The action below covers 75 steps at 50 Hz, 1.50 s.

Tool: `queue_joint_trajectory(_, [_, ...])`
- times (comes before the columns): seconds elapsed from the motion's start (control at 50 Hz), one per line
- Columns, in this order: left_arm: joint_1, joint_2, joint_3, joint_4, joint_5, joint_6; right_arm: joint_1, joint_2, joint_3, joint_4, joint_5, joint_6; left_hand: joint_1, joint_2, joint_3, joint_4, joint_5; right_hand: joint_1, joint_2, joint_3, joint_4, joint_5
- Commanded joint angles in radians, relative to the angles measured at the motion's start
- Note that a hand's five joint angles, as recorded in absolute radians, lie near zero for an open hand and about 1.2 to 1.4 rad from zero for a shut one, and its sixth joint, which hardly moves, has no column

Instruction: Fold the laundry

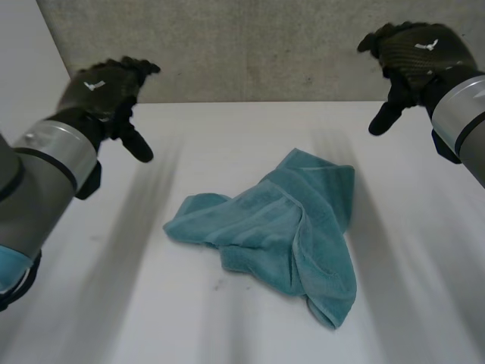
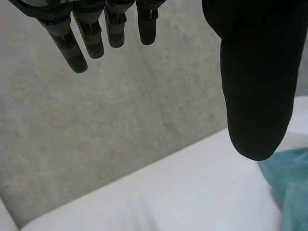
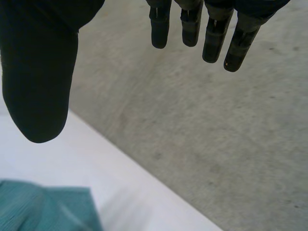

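A teal towel (image 1: 280, 227) lies crumpled in a loose heap in the middle of the white table (image 1: 114, 303). My left hand (image 1: 106, 87) hovers high over the table's far left, open, with straight fingers (image 2: 77, 48) and thumb (image 2: 257, 82) holding nothing. My right hand (image 1: 417, 53) hovers high at the far right, also open and empty, its fingers (image 3: 211, 33) and thumb (image 3: 41, 82) spread. Both hands are well apart from the towel. An edge of the towel (image 2: 291, 185) shows beyond the left thumb, and a corner of the towel (image 3: 43, 207) below the right thumb.
A grey concrete wall (image 1: 250, 45) stands along the table's far edge. Bare white tabletop surrounds the towel on every side.
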Motion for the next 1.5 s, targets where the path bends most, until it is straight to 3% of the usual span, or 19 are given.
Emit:
queue_joint_trajectory(0.02, [-0.070,-0.110,0.012,0.004,0.086,0.007,-0.006,0.018,-0.021,0.149,-0.066,-0.103,0.011,0.020,0.018,0.017,-0.014,-0.028,-0.041,-0.038,-0.056,-0.068])
queue_joint_trajectory(0.2, [-0.186,-0.285,0.093,0.021,0.282,0.131,-0.092,0.029,0.075,0.223,-0.072,-0.124,0.032,0.041,0.038,0.038,0.007,-0.028,-0.041,-0.038,-0.056,-0.068])
queue_joint_trajectory(0.3, [-0.257,-0.398,0.141,0.042,0.319,0.248,-0.175,0.024,0.180,0.209,-0.086,-0.128,0.047,0.056,0.053,0.053,0.021,-0.028,-0.041,-0.038,-0.056,-0.068])
queue_joint_trajectory(0.54, [-0.320,-0.580,0.188,0.116,0.328,0.423,-0.368,-0.014,0.497,0.117,-0.279,-0.154,0.293,0.302,0.300,0.299,0.268,-0.028,-0.041,-0.038,-0.056,-0.068])
queue_joint_trajectory(0.58, [-0.321,-0.587,0.192,0.131,0.325,0.425,-0.381,-0.014,0.529,0.091,-0.303,-0.155,0.635,0.644,0.641,0.641,0.609,-0.028,-0.041,-0.038,-0.056,-0.068])
queue_joint_trajectory(0.6, [-0.321,-0.587,0.192,0.131,0.325,0.424,-0.381,-0.014,0.530,0.091,-0.304,-0.155,0.637,0.646,0.643,0.643,0.611,-0.028,-0.041,-0.038,-0.056,-0.068])
queue_joint_trajectory(0.64, [-0.321,-0.581,0.192,0.172,0.315,0.418,-0.396,-0.014,0.577,0.042,-0.356,-0.154,1.122,1.131,1.128,1.128,1.096,-0.028,-0.041,-0.038,-0.056,-0.068])
queue_joint_trajectory(0.68, [-0.321,-0.570,0.190,0.197,0.310,0.415,-0.393,-0.014,0.594,0.025,-0.377,-0.149,1.223,1.231,1.229,1.229,1.197,-0.028,-0.041,-0.038,-0.056,-0.068])
queue_joint_trajectory(0.88, [-0.306,-0.429,0.123,0.305,0.155,0.421,-0.292,0.003,0.599,-0.040,-0.400,0.044,1.224,1.232,1.230,1.230,1.198,-0.028,-0.041,-0.038,-0.056,-0.068])
queue_joint_trajectory(0.92, [-0.298,-0.388,0.097,0.314,0.120,0.428,-0.228,0.036,0.565,-0.076,-0.402,0.183,1.224,1.232,1.230,1.230,1.198,-0.028,-0.041,-0.038,-0.056,-0.068])
queue_joint_trajectory(1.1, [-0.248,-0.329,0.030,0.305,0.111,0.429,-0.066,0.219,0.424,-0.107,-0.382,0.406,1.224,1.232,1.230,1.230,1.198,0.035,0.022,0.025,0.007,-0.005])
queue_joint_trajectory(1.12, [-0.242,-0.320,0.023,0.306,0.108,0.428,-0.031,0.263,0.383,-0.106,-0.373,0.428,1.224,1.232,1.230,1.230,1.198,0.151,0.138,0.141,0.123,0.111])
queue_joint_trajectory(1.14, [-0.242,-0.320,0.023,0.306,0.108,0.428,-0.008,0.311,0.335,-0.107,-0.350,0.449,1.224,1.232,1.230,1.230,1.198,0.463,0.450,0.454,0.436,0.423])
queue_joint_trajectory(1.16, [-0.235,-0.310,0.021,0.306,0.108,0.428,-0.008,0.311,0.335,-0.107,-0.350,0.449,1.224,1.232,1.230,1.230,1.198,0.466,0.453,0.457,0.439,0.426])
queue_joint_trajectory(1.18, [-0.225,-0.300,0.020,0.308,0.106,0.428,0.007,0.346,0.289,-0.106,-0.315,0.467,1.224,1.232,1.230,1.230,1.198,0.844,0.831,0.835,0.817,0.804])
queue_joint_trajectory(1.2, [-0.225,-0.300,0.020,0.308,0.106,0.428,0.007,0.346,0.289,-0.106,-0.314,0.468,1.224,1.232,1.230,1.230,1.198,0.848,0.835,0.838,0.820,0.808])
queue_joint_trajectory(1.22, [-0.213,-0.294,0.024,0.311,0.103,0.426,0.009,0.374,0.234,-0.104,-0.267,0.474,1.224,1.232,1.230,1.230,1.198,1.190,1.177,1.180,1.162,1.150])
queue_joint_trajectory(1.34, [-0.136,-0.253,0.093,0.314,-0.013,0.426,0.004,0.383,-0.138,-0.095,-0.127,0.372,1.224,1.232,1.230,1.230,1.198,1.193,1.180,1.184,1.166,1.153])
queue_joint_trajectory(1.5, [-0.131,-0.124,0.080,0.305,-0.115,0.411,0.000,0.334,-0.527,0.064,-0.214,0.199,1.224,1.232,1.230,1.230,1.198,1.193,1.180,1.184,1.166,1.153])
